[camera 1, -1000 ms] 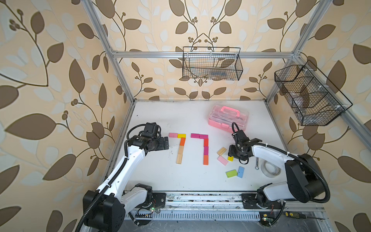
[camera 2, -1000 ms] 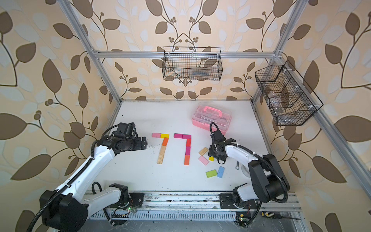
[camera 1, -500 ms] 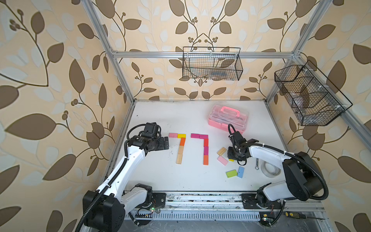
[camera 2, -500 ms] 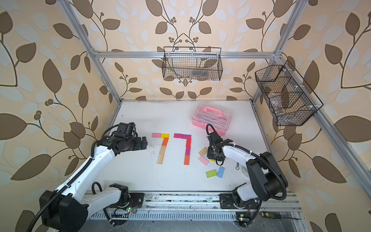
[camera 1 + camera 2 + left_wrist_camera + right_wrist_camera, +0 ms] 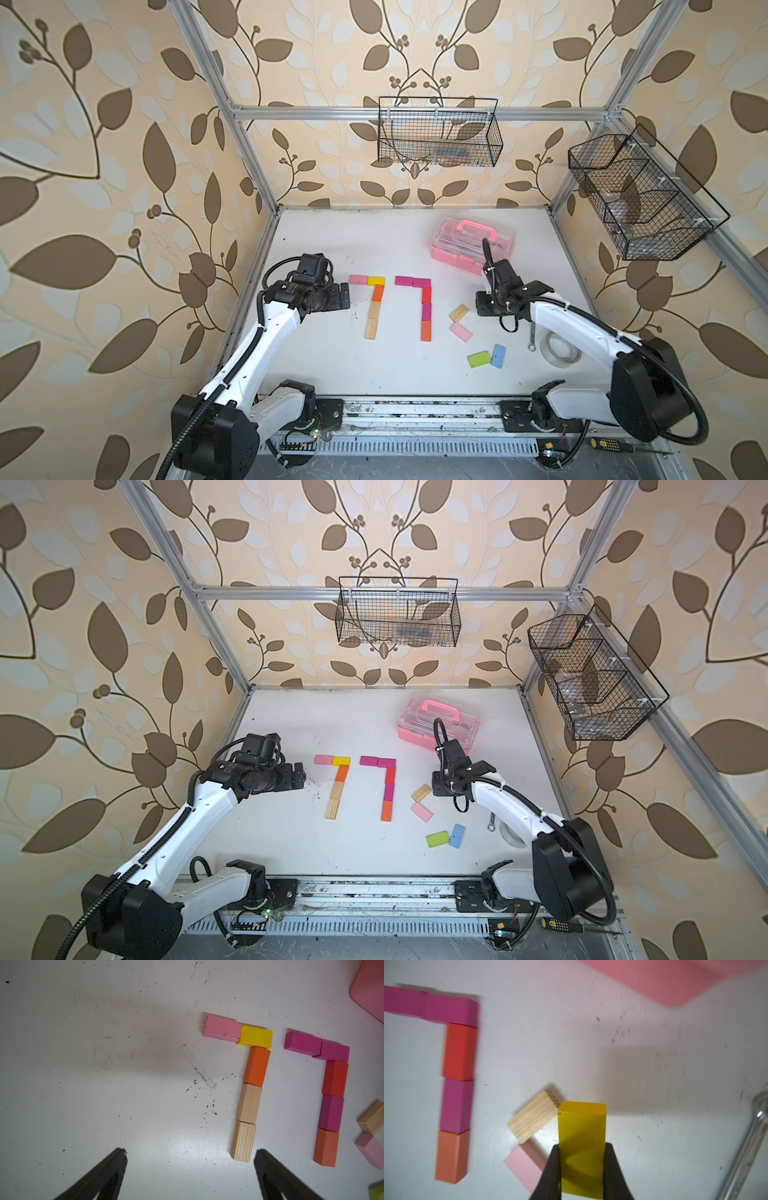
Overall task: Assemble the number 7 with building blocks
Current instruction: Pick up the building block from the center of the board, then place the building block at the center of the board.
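My right jaws are clamped on the two long sides of a yellow block (image 5: pixel 581 1142). It sticks out ahead of them, just beside a loose wooden block (image 5: pixel 533 1118) and a pale pink block (image 5: pixel 523 1163) lying on the desk (image 5: pixel 332 357). My left jaws stand wide apart over bare desk, near the foot of the pink-and-yellow-topped 7 (image 5: pixel 252 1084). The magenta-topped 7 (image 5: pixel 426 296) lies between my two arms. A green block (image 5: pixel 478 359) and a blue block (image 5: pixel 498 356) sit side by side, nearer my base.
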`<state>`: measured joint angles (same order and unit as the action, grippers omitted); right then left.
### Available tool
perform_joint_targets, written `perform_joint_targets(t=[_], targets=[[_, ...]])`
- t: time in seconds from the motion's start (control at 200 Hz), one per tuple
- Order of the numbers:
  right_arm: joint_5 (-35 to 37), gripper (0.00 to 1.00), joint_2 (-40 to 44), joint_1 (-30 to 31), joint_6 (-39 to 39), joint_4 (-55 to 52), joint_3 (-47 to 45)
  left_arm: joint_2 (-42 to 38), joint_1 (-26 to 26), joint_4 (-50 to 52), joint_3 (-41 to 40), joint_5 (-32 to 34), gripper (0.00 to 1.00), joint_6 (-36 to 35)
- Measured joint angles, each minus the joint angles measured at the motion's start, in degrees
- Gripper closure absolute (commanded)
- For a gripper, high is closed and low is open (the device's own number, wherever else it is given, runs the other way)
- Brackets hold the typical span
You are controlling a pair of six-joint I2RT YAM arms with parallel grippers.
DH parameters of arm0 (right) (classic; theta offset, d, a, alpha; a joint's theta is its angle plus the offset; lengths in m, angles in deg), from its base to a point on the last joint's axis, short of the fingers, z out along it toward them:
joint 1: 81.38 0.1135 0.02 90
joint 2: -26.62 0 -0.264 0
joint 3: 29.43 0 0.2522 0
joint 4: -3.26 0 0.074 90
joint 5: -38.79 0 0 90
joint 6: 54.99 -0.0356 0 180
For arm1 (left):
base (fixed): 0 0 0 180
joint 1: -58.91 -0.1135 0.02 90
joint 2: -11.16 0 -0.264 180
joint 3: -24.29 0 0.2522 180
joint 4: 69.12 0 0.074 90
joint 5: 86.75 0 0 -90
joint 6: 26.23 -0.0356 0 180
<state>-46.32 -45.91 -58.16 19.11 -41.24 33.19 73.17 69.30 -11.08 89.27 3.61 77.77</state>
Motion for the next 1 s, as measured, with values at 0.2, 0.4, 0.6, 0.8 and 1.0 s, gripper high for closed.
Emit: perform_joint_targets(t=[0.2, 0.4, 0.6, 0.8, 1.0], targets=[[-4.37, 0.96, 1.29, 5.73, 24.96, 2.99, 6.99, -0.96, 0.00, -0.22, 0.00, 0.00, 0.01, -0.02], [-7.67, 0.95, -14.08, 6.14, 46.47, -6.03, 21.84, -1.55, 0.00, -0.63, 0.00, 0.02, 0.01, -0.11], [-4.17, 1.00, -27.28, 5.60, 60.57, -13.53, 28.85, -1.75, 0.00, -0.83, 0.00, 0.02, 0.01, -0.13], [-0.46, 0.98, -32.96, 4.52, 68.28, -13.00, 29.07, -1.77, 0.00, -0.83, 0.00, 0.02, 0.01, -0.15], [0.55, 0.97, -36.02, 4.50, 71.80, -11.08, 30.88, -1.77, 0.00, -0.83, -0.02, 0.02, 0.01, -0.17]])
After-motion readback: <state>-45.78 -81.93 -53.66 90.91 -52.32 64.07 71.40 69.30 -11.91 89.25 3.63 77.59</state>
